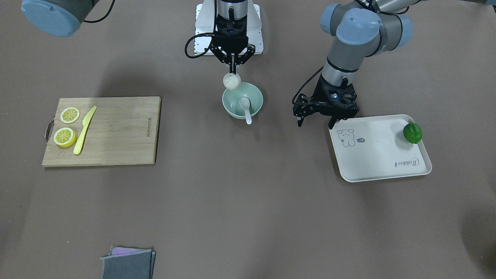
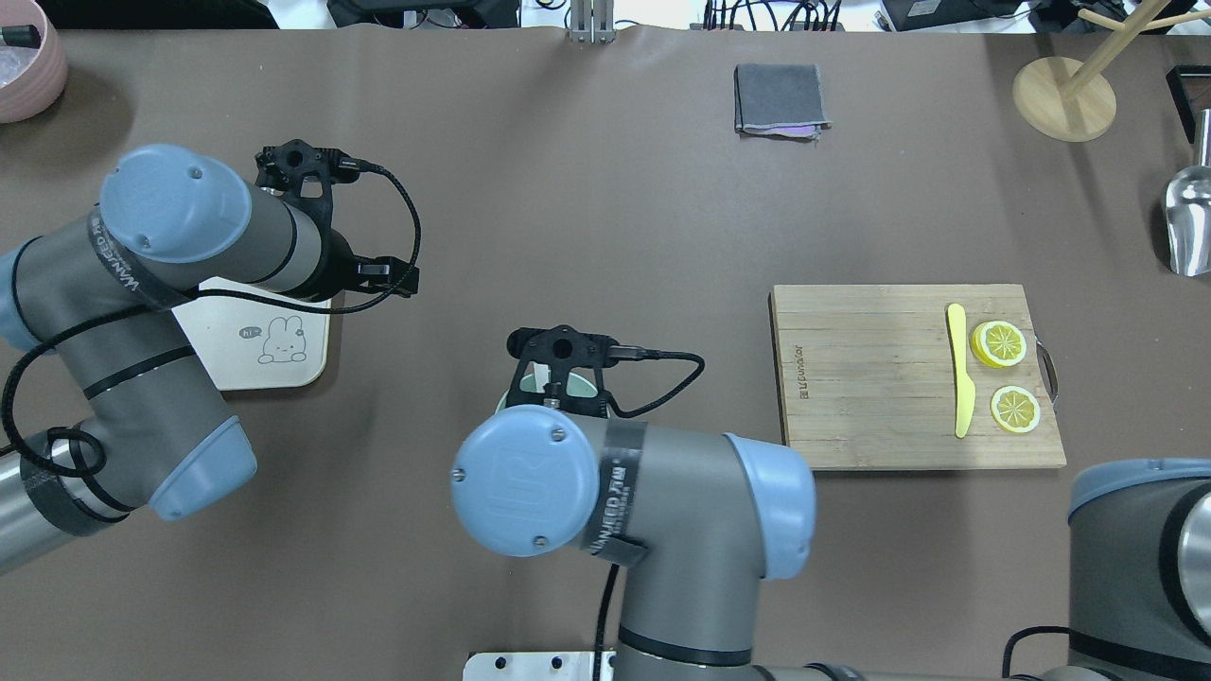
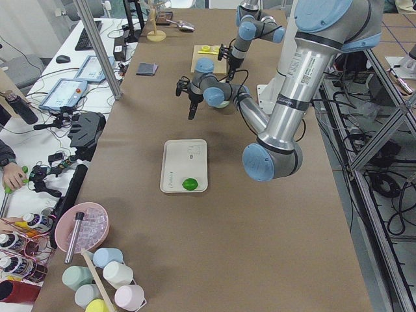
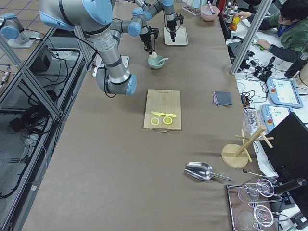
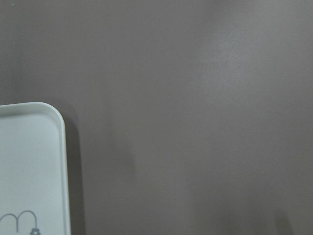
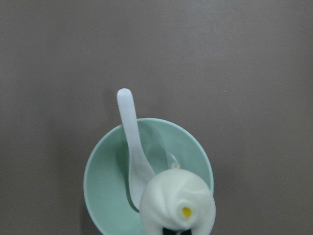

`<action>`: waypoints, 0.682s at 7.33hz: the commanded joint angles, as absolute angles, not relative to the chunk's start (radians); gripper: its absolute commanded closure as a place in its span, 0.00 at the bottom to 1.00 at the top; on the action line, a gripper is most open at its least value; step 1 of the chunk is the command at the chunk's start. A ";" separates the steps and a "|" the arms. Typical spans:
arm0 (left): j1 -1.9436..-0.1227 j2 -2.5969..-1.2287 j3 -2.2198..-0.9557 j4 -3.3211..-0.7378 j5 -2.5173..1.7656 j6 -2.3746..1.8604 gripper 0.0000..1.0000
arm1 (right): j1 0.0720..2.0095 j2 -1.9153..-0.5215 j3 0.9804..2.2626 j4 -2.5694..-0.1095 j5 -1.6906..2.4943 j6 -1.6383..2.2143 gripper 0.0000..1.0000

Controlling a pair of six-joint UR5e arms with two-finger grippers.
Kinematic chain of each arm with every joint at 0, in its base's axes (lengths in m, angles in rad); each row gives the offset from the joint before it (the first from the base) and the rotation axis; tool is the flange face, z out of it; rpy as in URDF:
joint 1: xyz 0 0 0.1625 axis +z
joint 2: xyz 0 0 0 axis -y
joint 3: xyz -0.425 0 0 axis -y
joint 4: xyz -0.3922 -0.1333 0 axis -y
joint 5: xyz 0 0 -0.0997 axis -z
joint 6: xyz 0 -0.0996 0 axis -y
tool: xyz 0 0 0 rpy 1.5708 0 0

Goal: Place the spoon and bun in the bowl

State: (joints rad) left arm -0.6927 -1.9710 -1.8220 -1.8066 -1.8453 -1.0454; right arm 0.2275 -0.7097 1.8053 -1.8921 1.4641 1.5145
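Note:
The mint-green bowl [image 1: 254, 95] stands at the table's middle, near the robot's base. The white spoon [image 1: 245, 109] lies in it, scoop inside and handle over the rim; it also shows in the right wrist view [image 6: 132, 142]. My right gripper [image 1: 232, 73] is shut on the white bun [image 1: 231, 81] and holds it just above the bowl's edge nearest the robot. In the right wrist view the bun [image 6: 177, 205] hangs over the bowl [image 6: 98, 171]. My left gripper [image 1: 316, 121] is open and empty, low over the table beside a corner of the cream tray [image 1: 381, 162].
A green lime [image 1: 412, 133] lies on the tray. A wooden cutting board [image 1: 116, 131] holds two lemon slices [image 1: 69, 115] and a yellow knife [image 1: 84, 130]. A folded grey cloth [image 1: 128, 263] lies at the table's operator-side edge.

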 commanded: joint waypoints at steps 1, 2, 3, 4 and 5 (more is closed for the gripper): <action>-0.696 -1.971 -1.795 -1.832 -1.850 -1.039 0.02 | 0.227 -0.634 1.659 -1.815 1.427 1.511 1.00; -0.696 -1.971 -1.793 -1.832 -1.850 -1.039 0.02 | 0.227 -0.632 1.649 -1.796 1.417 1.502 0.84; -0.696 -1.973 -1.793 -1.832 -1.850 -1.039 0.02 | 0.229 -0.634 1.649 -1.796 1.414 1.502 0.01; -0.696 -1.973 -1.795 -1.832 -1.851 -1.040 0.02 | 0.232 -0.632 1.652 -1.796 1.417 1.502 0.00; -0.696 -1.973 -1.796 -1.832 -1.852 -1.040 0.02 | 0.236 -0.632 1.661 -1.798 1.425 1.499 0.00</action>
State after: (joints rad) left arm -0.6964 -1.9725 -1.7949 -1.8314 -1.8510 -1.0395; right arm 0.2316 -0.6329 1.6549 -1.7981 1.4193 1.5014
